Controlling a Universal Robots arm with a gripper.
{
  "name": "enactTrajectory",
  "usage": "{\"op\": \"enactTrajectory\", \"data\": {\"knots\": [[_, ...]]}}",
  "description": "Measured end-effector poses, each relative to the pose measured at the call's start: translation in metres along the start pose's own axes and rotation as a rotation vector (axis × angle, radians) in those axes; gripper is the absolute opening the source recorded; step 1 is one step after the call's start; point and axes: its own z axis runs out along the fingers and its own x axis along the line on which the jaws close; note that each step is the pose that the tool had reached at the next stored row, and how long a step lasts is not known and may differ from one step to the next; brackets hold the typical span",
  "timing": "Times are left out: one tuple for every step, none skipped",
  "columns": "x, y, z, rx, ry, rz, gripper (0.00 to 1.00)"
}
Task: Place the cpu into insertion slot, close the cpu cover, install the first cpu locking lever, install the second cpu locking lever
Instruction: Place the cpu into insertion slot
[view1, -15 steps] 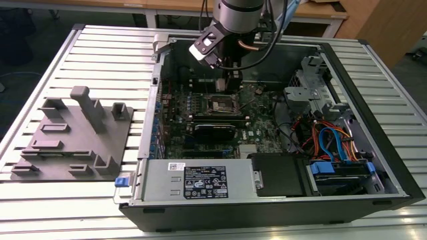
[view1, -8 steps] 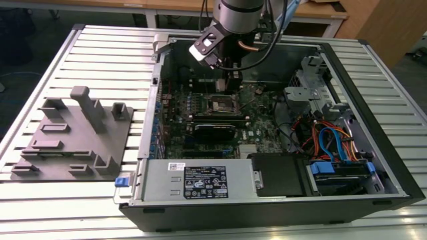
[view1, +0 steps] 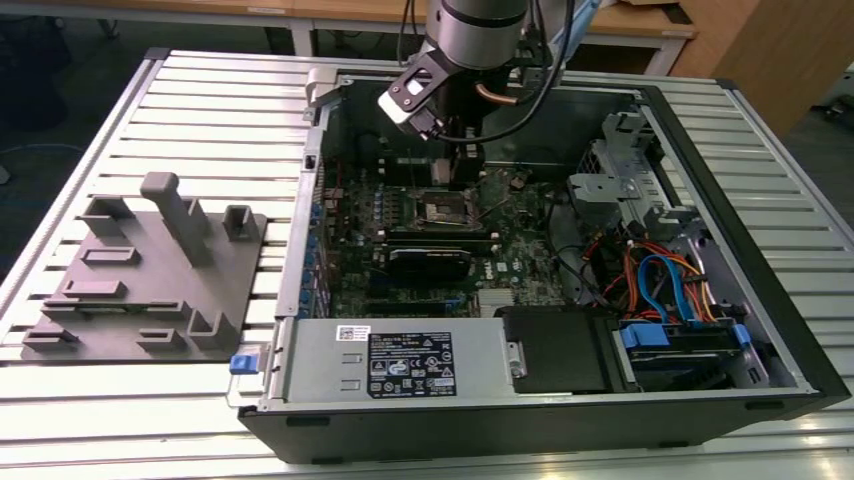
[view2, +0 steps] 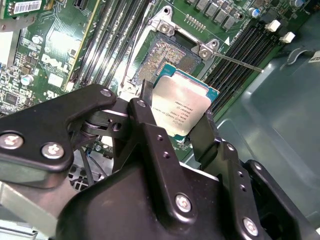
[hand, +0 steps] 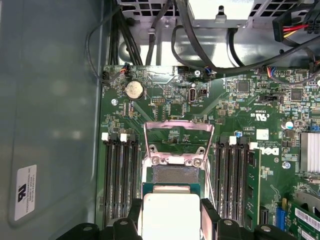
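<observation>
The cpu (view2: 184, 106), a flat square chip with a silver-grey face, sits between the black fingers (view2: 205, 134) of my gripper (view2: 177, 119), which is shut on it by two opposite edges. It hangs tilted just above the insertion slot (view2: 169, 54), whose dark pin field lies bare. In the first wrist view the cpu (hand: 170, 212) is right in front of the insertion slot (hand: 173, 175), and the cpu cover (hand: 178, 124) stands swung up and open behind the slot. A thin metal locking lever (view2: 241, 63) sticks out beside the socket. In the exterior view the arm (view1: 461, 40) reaches down into the case.
The open computer case (view1: 754, 210) lies on a slatted table, with a grey fixture plate (view1: 147, 280) at the exterior view's left. Black memory slots (hand: 120, 180) flank the socket on both sides. Cable bundles (view1: 661, 280), a drive cage (view1: 607, 190) and a power supply (view1: 387, 365) crowd the case.
</observation>
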Motion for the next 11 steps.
{"op": "enactTrajectory", "data": {"knots": [[-0.0001,0.0000,0.0016,0.0000,0.0000,0.000,0.54],[-0.0002,-0.0001,0.0034,-0.0001,0.0000,0.000,0.54],[-0.0004,-0.0001,0.0052,-0.0001,0.0000,0.001,0.54],[-0.0005,-0.0001,0.0070,-0.0001,0.0000,0.001,0.54],[-0.0006,-0.0002,0.0088,0.0000,-0.0001,0.001,0.54],[-0.0007,-0.0002,0.0106,-0.0001,0.0000,0.001,0.54],[-0.0009,-0.0003,0.0126,-0.0001,-0.0001,0.001,0.54],[-0.0010,-0.0003,0.0144,-0.0002,-0.0001,0.002,0.54],[-0.0011,-0.0003,0.0162,-0.0003,-0.0002,0.003,0.54],[-0.0012,-0.0003,0.0179,-0.0005,-0.0007,0.006,0.54],[-0.0013,-0.0004,0.0195,-0.0007,-0.0014,0.009,0.54]]}}
